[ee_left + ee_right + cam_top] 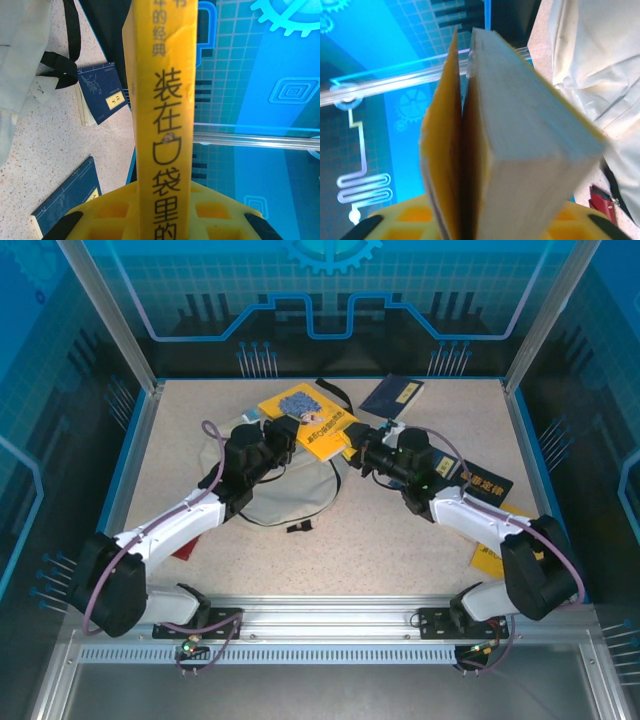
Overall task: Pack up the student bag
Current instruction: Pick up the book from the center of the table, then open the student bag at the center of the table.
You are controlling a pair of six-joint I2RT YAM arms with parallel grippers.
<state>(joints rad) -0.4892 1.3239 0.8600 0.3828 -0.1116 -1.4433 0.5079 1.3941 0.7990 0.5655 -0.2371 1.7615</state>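
Observation:
A yellow book (305,418) with a blue picture on its cover is held up over the back of the student bag (290,495), a cream fabric backpack lying flat under my left arm. My left gripper (287,435) is shut on the book's spine side, and black characters run up the yellow spine (162,125) between its jaws. My right gripper (358,448) is closing on the adjacent short edge. There the pale page block (530,150) sits between the jaws and the yellow cover (442,150) splays slightly away. Cream bag fabric (590,65) lies just beyond.
A navy book (392,395) lies at the back right, a dark book (487,483) at the right, and another yellow book (490,558) under my right arm. A red item (185,548) lies beside my left arm. Blue walls enclose the table.

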